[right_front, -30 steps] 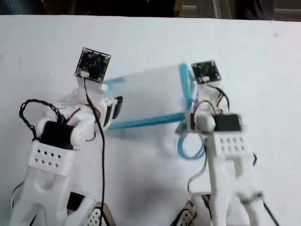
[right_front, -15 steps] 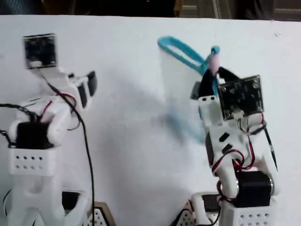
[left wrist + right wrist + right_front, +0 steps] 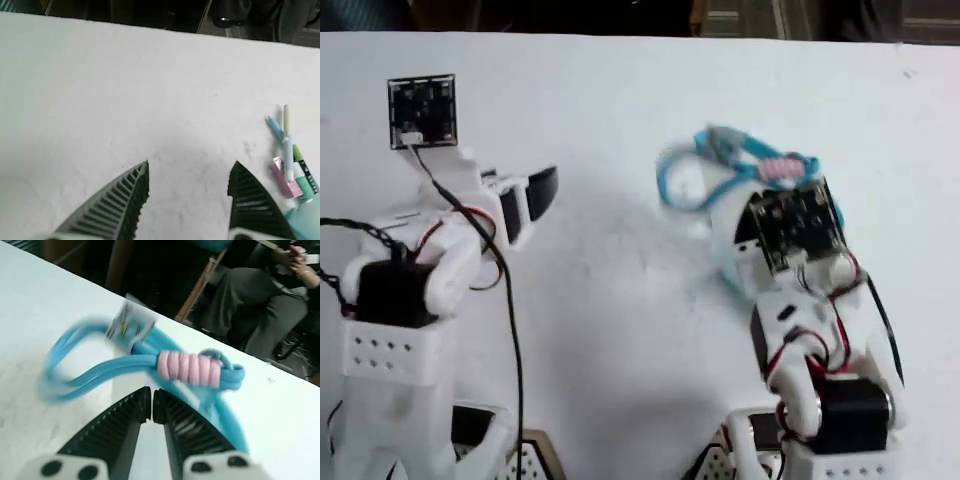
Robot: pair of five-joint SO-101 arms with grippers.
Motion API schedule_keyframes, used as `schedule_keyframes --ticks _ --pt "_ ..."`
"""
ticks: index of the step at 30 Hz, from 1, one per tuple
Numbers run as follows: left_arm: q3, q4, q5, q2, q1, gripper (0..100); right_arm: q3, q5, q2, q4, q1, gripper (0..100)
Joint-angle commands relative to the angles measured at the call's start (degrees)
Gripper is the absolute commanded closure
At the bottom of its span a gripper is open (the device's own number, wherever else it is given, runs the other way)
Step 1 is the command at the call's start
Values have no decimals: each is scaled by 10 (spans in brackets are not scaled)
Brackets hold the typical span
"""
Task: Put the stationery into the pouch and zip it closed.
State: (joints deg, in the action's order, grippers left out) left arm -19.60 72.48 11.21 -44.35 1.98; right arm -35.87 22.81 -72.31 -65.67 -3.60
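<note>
Down to the surface [image 3: 620,90] the right arm [image 3: 800,300] has swung since half a second ago, leaving the once-raised pouch [image 3: 720,210] crumpled toward 1 o'clock of centre. Right jaws are pinched together on its clear wall, probably to steady it. At 9 o'clock the left arm [image 3: 410,280] waits, left jaws apart, likely ready for the stationery [image 3: 289,155] lying just beside the pouch's edge.
</note>
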Motion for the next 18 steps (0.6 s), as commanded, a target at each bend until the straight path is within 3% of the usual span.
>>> schedule_keyframes --ticks 1,5,9,18 --pt "60 -21 5 -11 39 732 -18 19 -39 -20 21 982" --pt "99 -55 5 16 91 733 -67 27 -100 -46 22 982" --pt "176 -56 24 129 135 733 -111 27 -164 -54 22 982" --pt "523 24 33 447 204 733 -155 27 -250 -124 22 982"
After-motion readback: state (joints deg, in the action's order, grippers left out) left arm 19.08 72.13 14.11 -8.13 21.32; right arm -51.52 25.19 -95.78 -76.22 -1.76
